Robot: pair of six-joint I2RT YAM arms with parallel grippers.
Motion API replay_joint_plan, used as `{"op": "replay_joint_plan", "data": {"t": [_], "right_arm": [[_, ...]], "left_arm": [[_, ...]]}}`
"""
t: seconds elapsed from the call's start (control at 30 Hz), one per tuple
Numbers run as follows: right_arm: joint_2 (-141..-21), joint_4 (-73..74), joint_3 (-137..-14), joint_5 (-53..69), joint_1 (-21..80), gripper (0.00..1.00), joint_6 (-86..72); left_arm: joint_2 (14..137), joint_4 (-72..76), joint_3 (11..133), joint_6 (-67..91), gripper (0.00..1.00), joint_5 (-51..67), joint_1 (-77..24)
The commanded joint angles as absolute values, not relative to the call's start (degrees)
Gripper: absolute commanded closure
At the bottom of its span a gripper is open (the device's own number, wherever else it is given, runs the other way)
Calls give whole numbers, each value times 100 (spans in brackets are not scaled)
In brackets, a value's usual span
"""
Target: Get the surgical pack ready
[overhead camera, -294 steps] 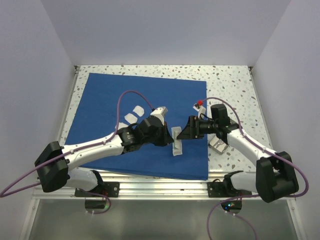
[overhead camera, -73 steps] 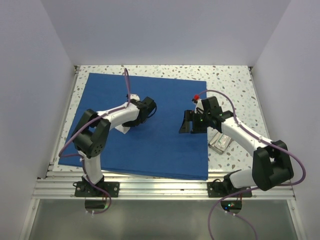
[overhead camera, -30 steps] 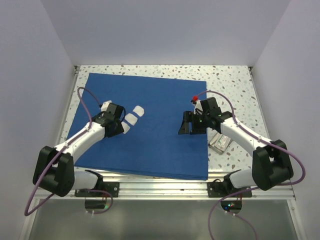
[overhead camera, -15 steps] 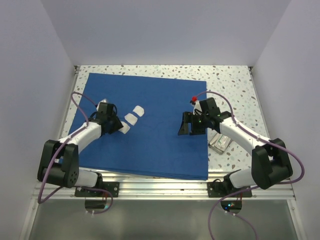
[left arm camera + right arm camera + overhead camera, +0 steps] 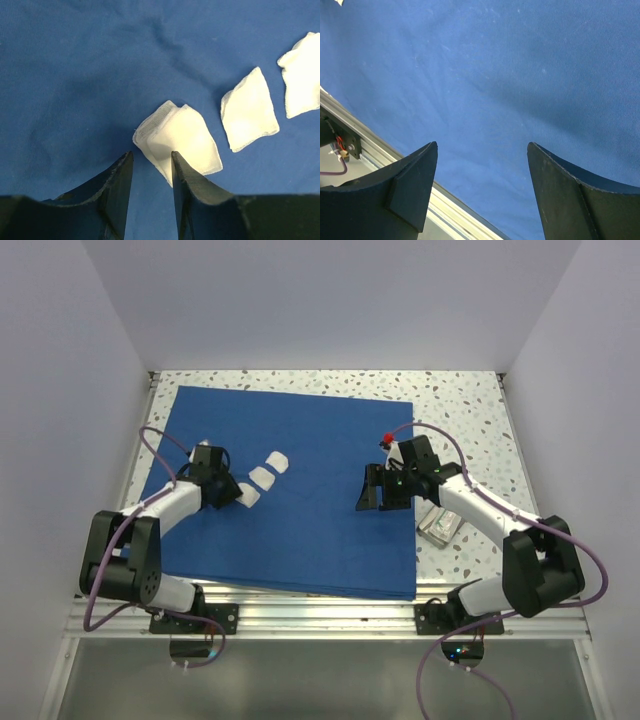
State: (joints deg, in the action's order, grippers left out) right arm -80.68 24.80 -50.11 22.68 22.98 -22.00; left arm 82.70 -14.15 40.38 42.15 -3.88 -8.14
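Observation:
The royal-blue drape [image 5: 320, 530] lies spread over the table. Three white gauze squares sit in a diagonal row on its left part: the nearest [image 5: 182, 137], the middle one [image 5: 249, 110] and the far one [image 5: 302, 75]. My left gripper [image 5: 151, 156] hovers low at the nearest square [image 5: 248, 497], its jaws part open around that square's near corner and not closed on it. My right gripper [image 5: 481, 145] hangs wide open over bare drape at the right [image 5: 366, 492]. A small silver tray [image 5: 440, 527] rests on the speckled table beyond the drape's right edge.
The speckled tabletop [image 5: 460, 400] shows around the drape at the back and right. An aluminium rail [image 5: 320, 615] runs along the near edge and also shows in the right wrist view [image 5: 375, 152]. White walls close in both sides.
My left arm has folded back and its gripper has moved well to the left, to the nearest gauze square. The gauze at the centre of the drape is gone from there, and my right arm has hardly moved.

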Motion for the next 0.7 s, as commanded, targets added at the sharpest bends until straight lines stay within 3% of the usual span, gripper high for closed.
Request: {"op": "replay_joint_plan", "data": {"t": [0.0, 0.67], "right_arm": [[-8112, 2329, -5036, 2320, 2338, 24, -2118], [-8183, 2320, -5062, 2320, 2347, 24, -2118]], "left_arm": [[8341, -1196, 4131, 4034, 60, -422, -729], [8666, -949, 4184, 4043, 71, -527, -668]]}}
